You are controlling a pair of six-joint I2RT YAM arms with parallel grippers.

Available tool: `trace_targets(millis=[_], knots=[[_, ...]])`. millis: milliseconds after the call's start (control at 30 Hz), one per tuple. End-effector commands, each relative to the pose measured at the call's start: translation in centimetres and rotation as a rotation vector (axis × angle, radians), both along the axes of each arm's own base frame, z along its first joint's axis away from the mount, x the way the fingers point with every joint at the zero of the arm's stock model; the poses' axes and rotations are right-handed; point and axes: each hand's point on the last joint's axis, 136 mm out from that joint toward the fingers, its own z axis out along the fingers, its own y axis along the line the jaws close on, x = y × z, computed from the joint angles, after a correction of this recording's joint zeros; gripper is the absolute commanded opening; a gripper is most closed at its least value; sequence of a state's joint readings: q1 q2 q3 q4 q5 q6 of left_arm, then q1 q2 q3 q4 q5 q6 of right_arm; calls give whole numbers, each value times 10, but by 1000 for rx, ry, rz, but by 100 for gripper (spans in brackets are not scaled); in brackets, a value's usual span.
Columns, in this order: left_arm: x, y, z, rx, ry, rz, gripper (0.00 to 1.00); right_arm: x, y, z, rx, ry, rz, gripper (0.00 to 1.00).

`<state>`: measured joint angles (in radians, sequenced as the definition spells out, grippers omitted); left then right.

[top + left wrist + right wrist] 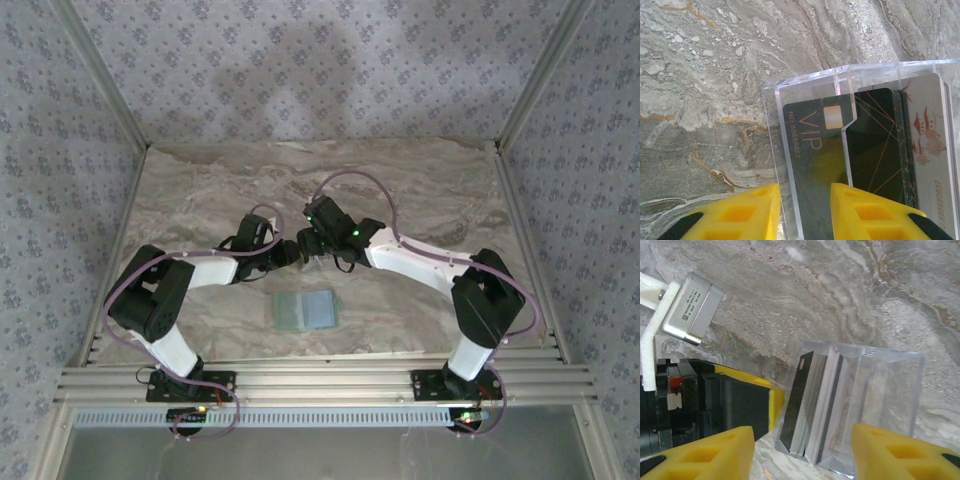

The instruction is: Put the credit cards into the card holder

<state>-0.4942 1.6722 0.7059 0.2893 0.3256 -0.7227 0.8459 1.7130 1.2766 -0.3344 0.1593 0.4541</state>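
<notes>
Two arms meet mid-table in the top view, left gripper [288, 253] beside right gripper [316, 246]. The sage-green card holder [290, 308] lies flat near them, toward the bases.

Left wrist: credit cards [812, 150] stand in a clear box [771, 125]. Yellow fingers [740, 215] straddle its wall, and we cannot tell if they grip.

Right wrist: jaws spread wide over the box [885, 390], holding nothing. We judge the cards light, stiff and slick, so pinch one exposed edge.

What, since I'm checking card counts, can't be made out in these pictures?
Top view: card holder too small to tell if cards sit inside.
Right wrist: stack of cards in the clear box seen edge-on, edges running together; count unclear.
Left wrist: white card has its lower end cut off by the bottom edge.
</notes>
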Motion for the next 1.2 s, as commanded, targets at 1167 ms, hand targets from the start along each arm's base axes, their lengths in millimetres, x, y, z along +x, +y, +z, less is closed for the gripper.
trace_targets(millis=[1167], knots=[[-2, -4, -6, -1, 6, -14, 30, 6, 21, -42, 130, 203, 114, 46]])
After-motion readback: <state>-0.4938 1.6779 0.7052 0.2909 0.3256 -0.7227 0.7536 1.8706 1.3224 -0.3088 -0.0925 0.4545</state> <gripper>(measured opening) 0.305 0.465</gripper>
